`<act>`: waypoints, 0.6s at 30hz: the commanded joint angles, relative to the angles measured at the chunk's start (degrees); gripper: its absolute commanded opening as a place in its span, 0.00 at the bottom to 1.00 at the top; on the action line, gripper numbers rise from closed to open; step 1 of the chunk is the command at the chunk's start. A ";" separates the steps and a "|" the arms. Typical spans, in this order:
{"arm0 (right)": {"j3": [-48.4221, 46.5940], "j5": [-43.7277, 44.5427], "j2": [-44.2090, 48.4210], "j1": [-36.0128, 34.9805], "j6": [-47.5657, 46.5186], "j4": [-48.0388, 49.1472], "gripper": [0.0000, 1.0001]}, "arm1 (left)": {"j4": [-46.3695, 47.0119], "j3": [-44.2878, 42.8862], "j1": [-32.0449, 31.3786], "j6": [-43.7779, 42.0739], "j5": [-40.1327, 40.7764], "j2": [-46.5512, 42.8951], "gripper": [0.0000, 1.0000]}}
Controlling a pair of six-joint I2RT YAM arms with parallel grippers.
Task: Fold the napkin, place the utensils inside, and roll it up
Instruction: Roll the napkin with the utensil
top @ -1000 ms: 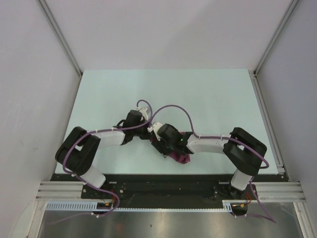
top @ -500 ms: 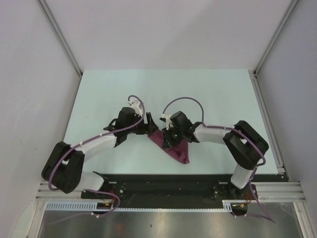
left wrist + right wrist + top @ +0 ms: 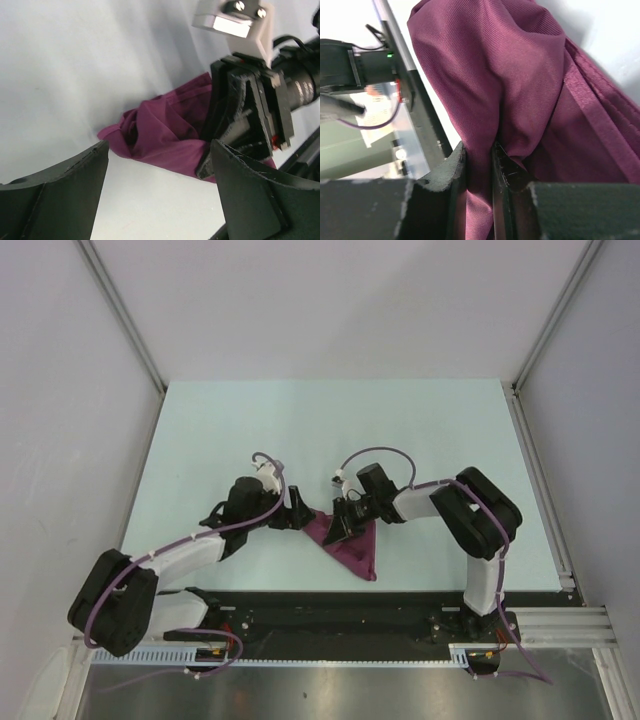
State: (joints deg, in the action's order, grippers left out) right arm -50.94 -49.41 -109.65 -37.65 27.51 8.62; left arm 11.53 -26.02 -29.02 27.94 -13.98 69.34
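Top external view shows the napkin (image 3: 352,548), bunched under the arms a second ago, now drawn into a rough triangle near the front edge of the table (image 3: 200,420), the right gripper (image 3: 479,150) pinching a fold and the left gripper (image 3: 157,155) spread open beside it, so it is probably still being laid flat.

left end effector (image 3: 159,150) agape, right one (image 3: 478,150) clamped

Finely woven, faintly shiny cloth napkin (image 3: 520,75)
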 commanded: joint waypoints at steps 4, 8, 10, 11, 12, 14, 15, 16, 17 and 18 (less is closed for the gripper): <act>3.83 -9.47 -5.31 3.37 7.47 8.86 0.00 | 7.28 2.29 -1.57 0.88 -3.78 2.90 0.86; 3.83 -10.36 -7.86 4.69 7.38 9.57 0.00 | 8.07 3.52 -1.48 1.94 -2.81 3.26 0.85; 4.00 -10.88 -9.27 5.04 7.65 10.45 0.00 | 10.08 4.75 -1.57 3.25 -2.90 3.61 0.84; 4.35 -11.06 -9.53 5.30 7.91 11.41 0.00 | 10.79 5.01 -1.57 3.69 -2.72 3.78 0.83; 4.53 -11.06 -9.97 5.48 8.17 12.11 0.00 | 11.40 5.45 -1.57 3.87 -2.46 4.74 0.83; 5.14 -11.32 -10.15 5.74 8.88 13.34 0.00 | 13.60 5.72 -1.57 4.05 -1.41 6.32 0.81; 5.15 -11.41 -10.32 5.74 8.97 13.52 0.00 | 14.30 5.46 -1.57 4.14 -1.40 8.16 0.79; 5.15 -11.41 -10.33 5.92 8.97 13.61 0.00 | 15.62 5.19 -1.57 4.14 -1.40 9.31 0.79; 5.15 -11.50 -10.33 5.83 8.97 13.53 0.00 | 16.41 5.10 -1.57 4.14 -1.40 10.28 0.76; 5.23 -11.50 -10.33 5.92 8.88 13.53 0.00 | 17.81 4.93 -1.57 4.22 -1.14 12.11 0.76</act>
State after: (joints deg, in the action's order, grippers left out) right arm -47.97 -63.16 -117.58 -32.12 37.06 24.56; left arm 22.44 -20.88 -30.26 31.03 -15.86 77.45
